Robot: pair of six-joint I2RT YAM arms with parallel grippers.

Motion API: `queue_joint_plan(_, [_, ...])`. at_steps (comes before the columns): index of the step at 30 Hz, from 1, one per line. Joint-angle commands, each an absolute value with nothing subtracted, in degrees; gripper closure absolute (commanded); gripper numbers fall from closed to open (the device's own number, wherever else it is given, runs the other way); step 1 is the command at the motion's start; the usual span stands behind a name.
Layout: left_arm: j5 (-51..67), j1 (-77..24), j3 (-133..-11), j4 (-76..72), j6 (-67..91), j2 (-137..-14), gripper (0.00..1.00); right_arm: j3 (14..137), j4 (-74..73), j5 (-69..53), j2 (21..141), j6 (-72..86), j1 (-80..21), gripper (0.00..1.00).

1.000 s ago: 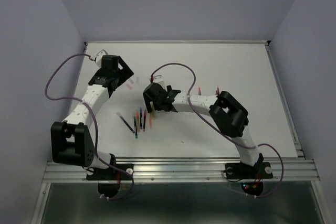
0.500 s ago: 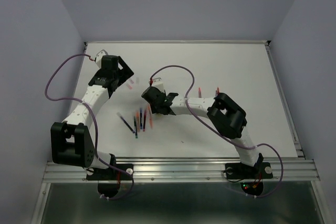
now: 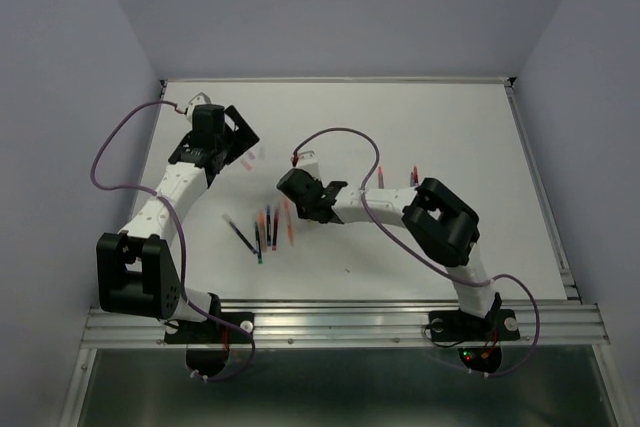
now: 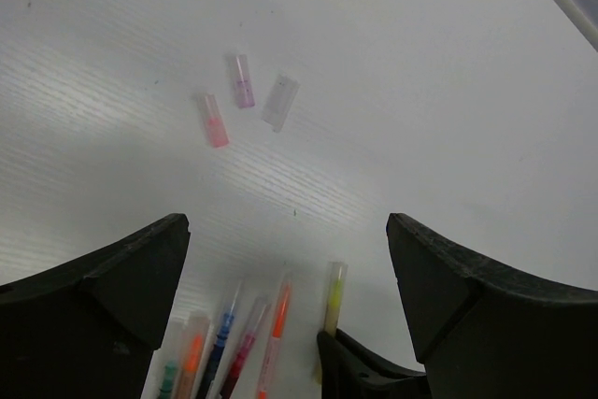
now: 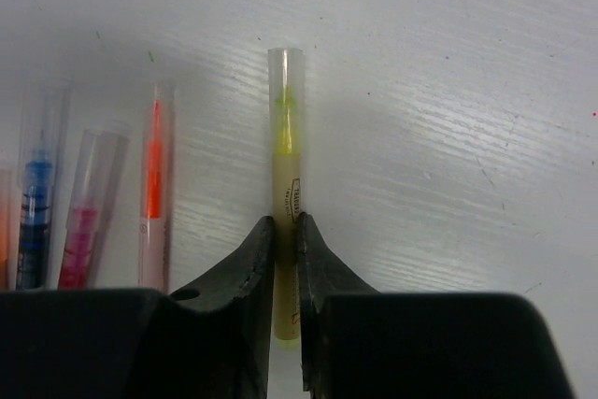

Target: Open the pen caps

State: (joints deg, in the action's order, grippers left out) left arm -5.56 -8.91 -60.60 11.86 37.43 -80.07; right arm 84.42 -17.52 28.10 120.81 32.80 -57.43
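Note:
My right gripper [image 5: 286,226] is shut on the body of a yellow-green pen [image 5: 285,170] lying on the table. Its clear cap [image 5: 285,67] is on and points away from the jaws. In the top view this gripper [image 3: 291,198] is at the right end of the pen row [image 3: 265,230]. An orange pen [image 5: 154,193], a pink pen [image 5: 86,221] and a blue pen [image 5: 37,203] lie capped to its left. My left gripper [image 4: 285,231] hangs open above the table, nothing between its fingers. Three loose pen caps, pink [image 4: 216,121], purple [image 4: 244,80] and clear [image 4: 279,102], lie beyond it.
Two more reddish pens [image 3: 380,176] [image 3: 413,175] lie right of centre near the right arm's elbow. A dark pen [image 3: 240,235] lies slanted at the left end of the row. The white table [image 3: 450,127] ends in a metal rail on the right and near sides.
The right gripper has gone from wide open to shut on the yellow-green pen, after shifting slightly over the row. The left arm has barely moved.

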Motion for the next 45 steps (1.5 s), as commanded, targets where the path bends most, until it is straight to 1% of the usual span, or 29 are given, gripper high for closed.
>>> queue_joint_plan(1, [2.4,-9.1,-59.2,6.2,35.3,-78.6,0.01,80.0,-18.9,27.6,116.9,29.2,-56.5,0.99])
queue_joint_plan(2, [6.2,-9.2,-58.5,5.0,35.2,-78.3,0.01,79.2,-17.6,27.6,115.9,28.4,-55.7,0.99])
queue_joint_plan(5, [12.0,-9.9,-57.0,1.4,35.3,-77.6,0.01,73.9,-8.8,24.5,109.9,23.3,-54.2,0.99])
queue_joint_plan(8, [15.5,-12.6,-57.0,0.4,35.7,-77.9,0.01,66.7,2.6,15.3,102.6,20.0,-51.4,0.99])
queue_joint_plan(9, [15.8,-14.4,-57.1,-1.1,35.9,-78.2,0.01,65.1,4.6,10.1,101.0,18.8,-49.8,0.99])
queue_joint_plan(10, [16.0,-15.4,-57.5,-1.4,35.9,-78.3,0.01,63.6,8.6,8.4,99.4,18.5,-49.3,0.99])
queue_joint_plan(13, [17.2,-18.7,-58.1,-2.5,36.8,-79.0,0.01,59.4,13.5,2.5,94.7,16.9,-47.8,0.99])
queue_joint_plan(17, [17.6,-20.8,-59.0,-3.2,38.0,-80.0,0.01,56.9,16.0,0.4,90.5,17.0,-45.7,0.99])
queue_joint_plan(20, [18.5,-21.7,-58.5,-5.0,39.6,-80.4,0.01,56.8,16.9,-0.5,89.5,17.5,-44.7,0.99])
queue_joint_plan(24, [19.3,-22.1,-58.4,-6.8,40.6,-81.1,0.03,57.0,17.9,-2.9,89.1,17.9,-44.6,0.99])
queue_joint_plan(26, [19.5,-22.7,-58.5,-7.1,40.9,-81.4,0.11,57.2,18.5,-3.3,89.0,18.1,-44.6,0.99])
queue_joint_plan(27, [19.4,-22.8,-58.7,-7.2,41.0,-81.5,0.18,57.3,18.9,-2.9,89.0,18.4,-44.6,0.99])
queue_joint_plan(28, [19.5,-22.8,-58.8,-7.2,41.0,-81.6,0.23,57.4,19.0,-2.9,88.8,18.4,-44.6,0.99])
queue_joint_plan(30, [19.5,-23.0,-58.7,-7.3,41.0,-81.6,0.28,57.5,19.3,-2.5,88.5,18.5,-44.1,0.99])
queue_joint_plan(31, [19.5,-23.0,-58.7,-7.4,41.1,-81.7,0.34,57.5,19.5,-2.5,88.4,18.5,-44.1,0.99])
queue_joint_plan(32, [19.6,-23.0,-58.6,-7.4,41.2,-81.7,0.35,57.6,19.5,-2.5,88.2,18.6,-44.1,0.99])
queue_joint_plan(33, [19.8,-23.1,-58.5,-7.6,41.2,-81.8,0.39,57.6,19.8,-2.4,88.2,18.7,-44.1,0.99])
queue_joint_plan(34, [19.9,-23.1,-58.5,-7.6,41.2,-81.7,0.39,57.6,19.9,-2.5,88.2,18.7,-44.1,0.99])
queue_joint_plan(36, [20.1,-23.1,-58.5,-7.8,41.4,-81.7,0.46,57.7,20.0,-2.5,88.3,19.0,-44.1,0.99])
queue_joint_plan(37, [20.3,-23.2,-58.4,-8.3,41.5,-81.7,0.52,57.8,20.1,-2.5,88.4,19.2,-44.1,0.99])
queue_joint_plan(39, [20.7,-23.3,-58.4,-8.5,41.5,-81.6,0.54,58.0,20.3,-2.3,88.7,19.3,-44.1,0.99])
queue_joint_plan(40, [20.9,-23.4,-58.3,-8.8,41.5,-81.7,0.57,58.2,20.5,-2.3,88.8,19.5,-43.6,0.99])
queue_joint_plan(42, [21.1,-23.5,-58.3,-8.9,41.5,-81.8,0.58,58.2,20.8,-2.8,88.9,19.7,-43.6,0.99])
queue_joint_plan(45, [21.0,-23.5,-57.9,-8.9,41.5,-82.0,0.67,58.6,21.2,-3.7,89.0,19.9,-43.6,0.99])
